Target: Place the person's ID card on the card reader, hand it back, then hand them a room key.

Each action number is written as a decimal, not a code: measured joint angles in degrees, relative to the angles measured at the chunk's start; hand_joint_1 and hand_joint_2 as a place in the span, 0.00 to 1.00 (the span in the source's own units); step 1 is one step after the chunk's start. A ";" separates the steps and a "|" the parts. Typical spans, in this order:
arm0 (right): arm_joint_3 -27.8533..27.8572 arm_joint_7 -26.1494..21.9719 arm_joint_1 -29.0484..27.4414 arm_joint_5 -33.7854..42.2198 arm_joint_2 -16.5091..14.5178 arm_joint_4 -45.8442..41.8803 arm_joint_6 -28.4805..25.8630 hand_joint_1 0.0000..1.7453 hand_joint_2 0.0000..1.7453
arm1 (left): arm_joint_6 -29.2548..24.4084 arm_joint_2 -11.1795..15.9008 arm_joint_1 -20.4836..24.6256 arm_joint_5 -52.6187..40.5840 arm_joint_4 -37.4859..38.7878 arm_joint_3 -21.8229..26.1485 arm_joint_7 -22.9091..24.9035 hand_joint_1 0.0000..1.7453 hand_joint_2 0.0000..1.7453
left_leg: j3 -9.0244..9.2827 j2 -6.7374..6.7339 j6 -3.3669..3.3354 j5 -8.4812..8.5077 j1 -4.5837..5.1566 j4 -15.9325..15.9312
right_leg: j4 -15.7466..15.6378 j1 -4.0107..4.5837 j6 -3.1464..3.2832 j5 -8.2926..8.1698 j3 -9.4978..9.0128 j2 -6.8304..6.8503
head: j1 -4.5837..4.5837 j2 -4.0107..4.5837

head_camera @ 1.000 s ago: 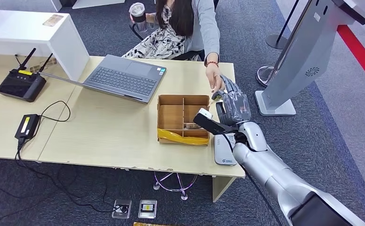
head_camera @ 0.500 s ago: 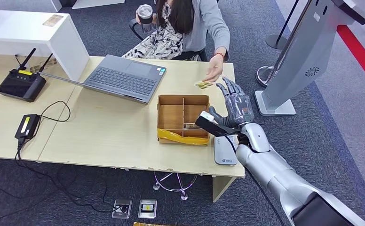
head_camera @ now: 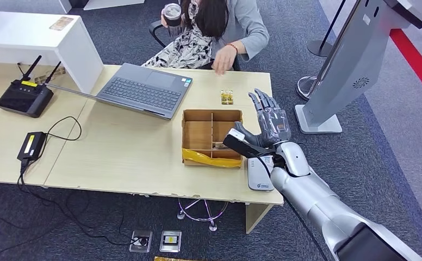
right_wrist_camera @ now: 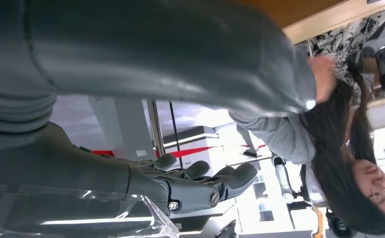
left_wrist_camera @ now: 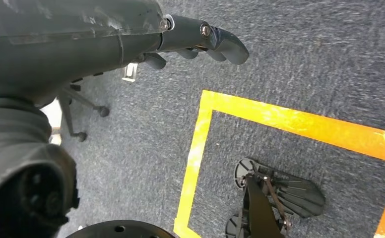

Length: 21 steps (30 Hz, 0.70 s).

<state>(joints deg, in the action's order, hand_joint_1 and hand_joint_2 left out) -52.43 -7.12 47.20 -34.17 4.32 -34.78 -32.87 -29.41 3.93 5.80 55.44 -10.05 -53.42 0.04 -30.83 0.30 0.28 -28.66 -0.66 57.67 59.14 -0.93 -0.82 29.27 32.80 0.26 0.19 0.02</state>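
Card (head_camera: 227,97) flat on the table (head_camera: 132,157), beyond the far rim of the compartment box (head_camera: 211,138) — free of any hand.

Just right of it, right hand (head_camera: 268,124) raised over the table edge, fingers spread apart and upright, palm empty. Below that hand, white card reader (head_camera: 259,174) near the table's front edge. Across the table, person's hand (head_camera: 219,65) drawn in at the far edge, well apart from the card. Open laptop (head_camera: 139,89) left of the box. Left hand (left_wrist_camera: 131,39) hanging over blue carpet — fingers stretched out, gripping nothing.
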 joint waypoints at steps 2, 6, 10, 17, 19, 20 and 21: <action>0.53 1.37 -1.01 -0.39 0.09 -2.27 1.43 0.00 0.50 | -0.06 0.00 0.00 0.25 0.00 0.00 0.59 0.00 0.00 | 0.01 -0.02 0.00 0.00 0.00 0.00 | 0.00 0.00 0.00 0.00 0.01 -0.02 | 0.00 0.00; 1.43 7.63 -3.91 -2.30 0.78 -8.80 6.58 0.00 1.00 | -0.56 -0.01 -0.01 0.88 0.00 0.00 2.14 0.00 0.00 | 0.04 -0.05 0.00 0.00 -0.01 0.00 | -0.01 0.02 0.00 0.00 0.00 -0.03 | 0.01 0.00; 2.00 14.62 -8.64 -3.23 2.35 -18.20 11.92 0.00 1.00 | -1.24 0.00 -0.08 1.57 0.00 0.00 2.75 0.00 0.00 | 0.02 -0.06 0.00 -0.01 -0.01 0.00 | -0.01 0.02 0.00 0.00 0.02 -0.05 | 0.00 0.01; 2.29 19.16 -14.38 -3.12 5.18 -32.82 14.72 0.00 1.00 | -2.09 0.00 -0.07 1.85 0.00 0.00 3.49 0.00 0.00 | 0.04 -0.11 0.01 -0.01 -0.01 0.00 | -0.02 0.02 0.00 0.00 0.02 -0.10 | 0.00 0.00; 2.25 19.86 -15.59 -3.36 5.82 -36.34 15.18 0.00 1.00 | -2.35 -0.01 -0.06 1.81 0.00 0.00 3.76 0.00 0.00 | 0.04 -0.11 0.01 -0.01 -0.01 -0.01 | -0.02 0.02 0.00 0.00 0.02 -0.10 | -0.01 0.01; 2.23 20.13 -16.17 -3.43 6.11 -38.00 15.40 0.00 1.00 | -2.47 -0.01 -0.06 1.79 0.00 0.00 3.89 0.00 0.00 | 0.04 -0.11 0.01 -0.01 -0.01 -0.01 | -0.02 0.02 0.00 0.00 0.02 -0.10 | 0.01 0.01; 2.20 20.33 -16.72 -3.48 6.34 -39.56 15.63 0.00 1.00 | -2.59 -0.02 -0.06 1.77 0.00 0.00 4.03 0.00 0.00 | 0.04 -0.11 0.01 -0.01 -0.01 -0.01 | -0.02 0.02 0.01 0.00 0.02 -0.10 | 0.00 0.01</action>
<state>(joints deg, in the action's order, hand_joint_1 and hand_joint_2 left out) -50.23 13.21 30.48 -37.64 10.67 -74.34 -17.24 -32.00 3.92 5.74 57.20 -10.05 -53.42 4.08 -30.79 0.18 0.29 -28.67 -0.67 57.66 59.11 -0.92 -0.82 29.27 32.82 0.16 0.19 0.02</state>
